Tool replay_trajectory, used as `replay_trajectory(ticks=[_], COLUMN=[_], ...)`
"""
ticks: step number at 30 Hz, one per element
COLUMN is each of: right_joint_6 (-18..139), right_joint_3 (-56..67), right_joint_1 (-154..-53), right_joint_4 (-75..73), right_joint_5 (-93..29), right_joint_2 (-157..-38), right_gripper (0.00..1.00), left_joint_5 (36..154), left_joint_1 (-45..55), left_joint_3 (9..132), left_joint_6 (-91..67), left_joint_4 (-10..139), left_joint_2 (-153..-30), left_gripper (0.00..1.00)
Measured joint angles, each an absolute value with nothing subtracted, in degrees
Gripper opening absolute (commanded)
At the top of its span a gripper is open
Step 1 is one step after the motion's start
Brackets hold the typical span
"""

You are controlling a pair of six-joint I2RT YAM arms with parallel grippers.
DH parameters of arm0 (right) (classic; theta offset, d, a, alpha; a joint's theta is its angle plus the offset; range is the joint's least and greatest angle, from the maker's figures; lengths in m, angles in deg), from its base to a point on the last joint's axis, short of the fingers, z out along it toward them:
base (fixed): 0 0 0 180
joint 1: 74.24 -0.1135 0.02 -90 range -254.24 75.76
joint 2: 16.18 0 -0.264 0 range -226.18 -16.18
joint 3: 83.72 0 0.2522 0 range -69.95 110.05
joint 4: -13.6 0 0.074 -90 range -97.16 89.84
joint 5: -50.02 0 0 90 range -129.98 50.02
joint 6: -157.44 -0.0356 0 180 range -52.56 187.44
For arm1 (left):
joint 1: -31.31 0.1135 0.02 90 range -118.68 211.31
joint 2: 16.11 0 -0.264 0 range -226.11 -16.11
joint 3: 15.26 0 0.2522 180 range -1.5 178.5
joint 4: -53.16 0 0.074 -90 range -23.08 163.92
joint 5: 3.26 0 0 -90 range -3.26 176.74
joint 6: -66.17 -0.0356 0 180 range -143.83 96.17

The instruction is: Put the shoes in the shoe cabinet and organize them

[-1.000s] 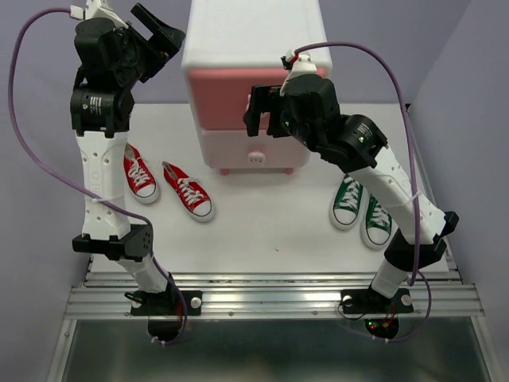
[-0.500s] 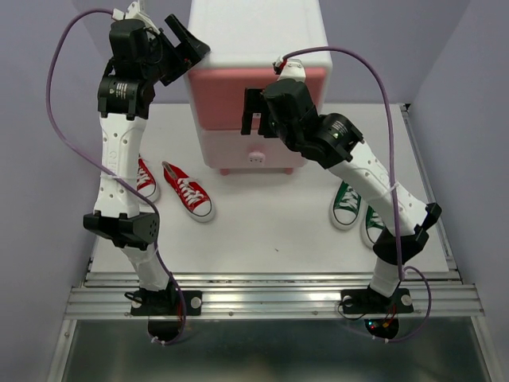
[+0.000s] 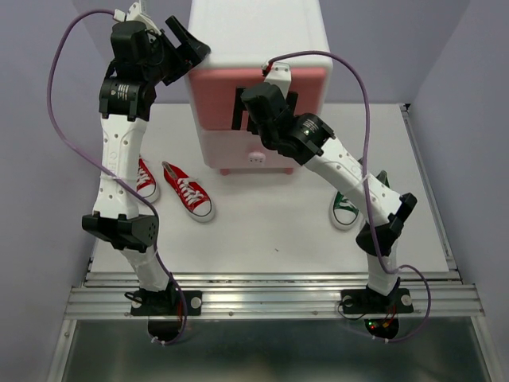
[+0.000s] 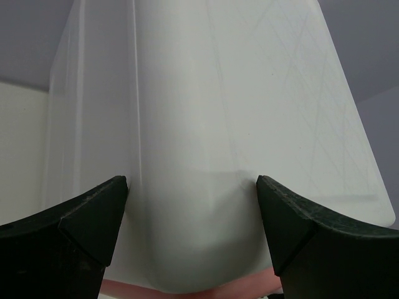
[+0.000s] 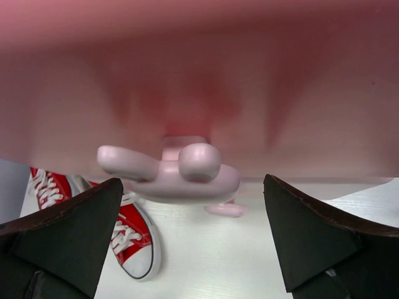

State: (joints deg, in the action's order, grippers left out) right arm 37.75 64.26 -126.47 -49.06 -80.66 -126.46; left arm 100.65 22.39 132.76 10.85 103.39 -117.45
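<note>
The shoe cabinet [image 3: 254, 32] stands at the back middle, with a darker pink upper drawer [image 3: 213, 95] and a pale lower drawer [image 3: 227, 147]. My left gripper [image 3: 191, 49] is open at its upper left corner; in the left wrist view the white rounded corner [image 4: 193, 124] sits between the open fingers of that gripper [image 4: 192, 212]. My right gripper [image 3: 242, 107] is open in front of the upper drawer. Its wrist view shows the bunny knob [image 5: 181, 171] just beyond the open gripper [image 5: 193, 215], untouched. Two red shoes [image 3: 188, 192] [image 3: 144, 178] lie left. A green shoe [image 3: 345, 208] lies right, partly hidden.
The right arm's elbow [image 3: 386, 219] covers most of the green pair. The left arm rises over the left red shoe. Purple walls stand close on both sides. A metal rail [image 3: 270, 298] runs along the near edge. A red shoe [image 5: 132, 240] shows below the knob.
My left gripper swung right to the cabinet's top left corner, then held. My right gripper moved left and closer to the upper drawer front; its elbow now covers more of the green shoes.
</note>
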Motion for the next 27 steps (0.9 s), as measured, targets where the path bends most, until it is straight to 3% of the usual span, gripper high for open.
replay_trajectory(ticks=[9,12,15,16,18,19,22,27], right_joint_6=[36.44,36.18,35.98,35.87,37.03,37.23,37.18,37.12], right_joint_3=[64.32,65.48,66.25,66.31,66.49,66.49,66.49,64.96], right_joint_1=[-126.45,-126.47,-126.47,-126.47,-126.84,-126.99,-127.08,-127.73], right_joint_4=[-45.94,-45.57,-44.87,-44.61,-44.39,-44.30,-44.23,-43.84], right_joint_5=[-88.03,-89.08,-89.30,-89.08,-89.56,-89.91,-89.93,-89.89], right_joint_2=[-127.44,-127.81,-128.05,-128.10,-128.29,-128.29,-128.29,-127.53], right_gripper=[0.92,0.82,0.60,0.46,0.37,0.28,0.17,0.09], left_joint_5=[99.62,99.43,99.38,99.43,99.36,99.16,99.12,98.99], left_joint_1=[21.95,21.88,21.88,21.88,21.75,21.66,21.66,21.66], left_joint_3=[130.40,130.09,130.09,130.09,130.07,130.01,129.72,129.70], left_joint_6=[10.69,10.69,10.69,10.69,10.65,10.65,10.67,10.65], left_joint_4=[101.86,101.62,101.60,101.60,101.64,101.62,101.42,101.44], left_joint_2=[-116.16,-115.99,-115.99,-115.99,-115.95,-115.90,-115.73,-115.73], left_gripper=[0.91,0.91,0.91,0.91,0.91,0.91,0.91,0.91])
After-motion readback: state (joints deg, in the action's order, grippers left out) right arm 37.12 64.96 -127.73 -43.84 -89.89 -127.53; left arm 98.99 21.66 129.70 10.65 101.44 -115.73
